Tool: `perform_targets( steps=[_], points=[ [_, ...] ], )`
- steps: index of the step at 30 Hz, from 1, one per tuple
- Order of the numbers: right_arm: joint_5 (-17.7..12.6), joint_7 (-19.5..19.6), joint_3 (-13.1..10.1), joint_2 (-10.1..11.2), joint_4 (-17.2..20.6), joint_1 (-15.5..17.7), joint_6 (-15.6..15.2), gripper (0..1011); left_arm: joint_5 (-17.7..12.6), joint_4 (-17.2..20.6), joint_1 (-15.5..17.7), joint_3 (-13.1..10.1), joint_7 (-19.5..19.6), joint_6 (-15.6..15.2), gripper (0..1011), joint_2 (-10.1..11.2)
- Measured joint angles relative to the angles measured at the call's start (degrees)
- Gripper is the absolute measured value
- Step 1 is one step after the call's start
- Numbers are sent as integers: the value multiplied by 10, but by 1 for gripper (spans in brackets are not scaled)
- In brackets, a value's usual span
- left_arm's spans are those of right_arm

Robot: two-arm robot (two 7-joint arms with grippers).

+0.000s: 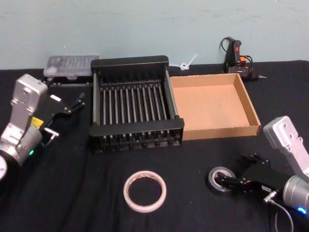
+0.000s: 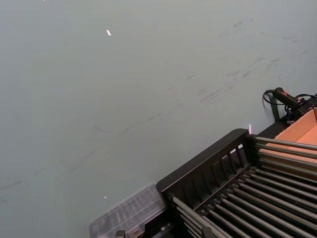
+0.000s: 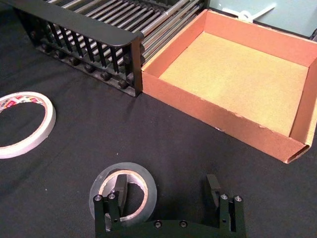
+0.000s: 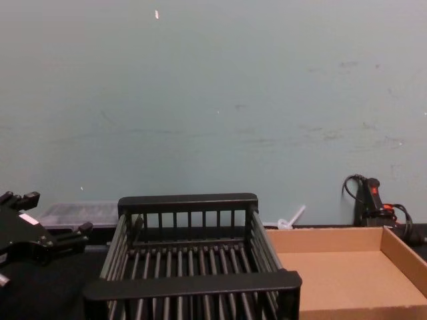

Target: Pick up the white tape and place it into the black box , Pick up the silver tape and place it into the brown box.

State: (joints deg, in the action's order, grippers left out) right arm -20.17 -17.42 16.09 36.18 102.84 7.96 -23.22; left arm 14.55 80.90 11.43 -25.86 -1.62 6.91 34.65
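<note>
The black tabletop [image 1: 72,193] carries everything. The black box [image 1: 135,108] sits at upper centre of the head view with the brown box [image 1: 212,104] touching its right side; neither holds a roll. The white tape [image 1: 144,191] lies flat at lower centre, and the silver tape [image 1: 221,179] lies flat at lower right, well apart from it.

The step in hand looks like the grasp of the silver tape. The right tool [image 3: 168,191] sits low over it, fingers spread: in the right wrist view 1 finger stands inside the roll's core and the other outside, well clear of the rim. A good grasp would probably pinch only the wall of the roll between the 2 fingers, settling low enough that the pads meet the full wall, then lifting straight before carrying it over the brown box's near wall.

The left tool [image 1: 67,107] hangs parked at middle left of the head view, beside the black box, fingers spread and holding nothing.

Whether the inner finger touches the core or the tabletop cannot be told. In the chest view the near tabletop is cut off at the bottom edge.
</note>
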Motion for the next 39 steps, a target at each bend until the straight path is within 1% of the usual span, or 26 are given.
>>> perform_targets(
  steps=[6, 17, 20, 21, 24, 25, 26, 28, 30, 32, 33, 34, 36, 38, 39],
  points=[
    [6, -4, -3, -6, -2, -1, -3, 1002, 0, 0, 0, 0, 0, 0, 1001, 0],
    [5, -3, -3, -5, -2, 0, -3, 1000, 0, 0, 0, 0, 0, 0, 1001, 0],
    [5, -3, -3, -4, -1, 0, -2, 954, 0, 0, 0, 0, 0, 0, 1001, 0],
    [5, -3, -2, -4, -1, 0, -2, 913, 0, 0, 0, 0, 0, 0, 1001, 0],
    [5, -3, -2, -4, -1, 0, -2, 868, 0, 0, 0, 0, 0, 0, 1001, 0],
    [5, -3, -2, -4, -1, 0, -2, 818, 0, 0, 0, 0, 0, 0, 1001, 0],
    [5, -3, -2, -4, -1, 0, -2, 800, 0, 0, 0, 0, 0, 0, 1001, 0],
    [4, -3, -2, -4, -1, 0, -2, 732, 0, 0, 0, 0, 0, 0, 1001, 0],
    [4, -3, -2, -4, -1, 0, -2, 648, 0, 0, 0, 0, 0, 0, 1001, 0],
    [4, -3, -2, -4, -1, 0, -2, 591, 0, 0, 0, 0, 0, 0, 1001, 0],
    [4, -3, -2, -4, -1, 0, -2, 591, 0, 0, 0, 0, 0, 0, 1001, 0],
    [4, -3, -2, -4, -1, 0, -2, 531, 0, 0, 0, 0, 0, 0, 1001, 0],
    [4, -3, -2, -4, -1, 0, -2, 483, 0, 0, 0, 0, 0, 0, 1001, 0],
    [4, -2, -2, -4, -1, 0, -2, 399, 0, 0, 0, 0, 0, 0, 1001, 0],
    [4, -2, -2, -4, -1, 0, -2, 386, 0, 0, 0, 0, 0, 0, 1001, 0]
  ],
)
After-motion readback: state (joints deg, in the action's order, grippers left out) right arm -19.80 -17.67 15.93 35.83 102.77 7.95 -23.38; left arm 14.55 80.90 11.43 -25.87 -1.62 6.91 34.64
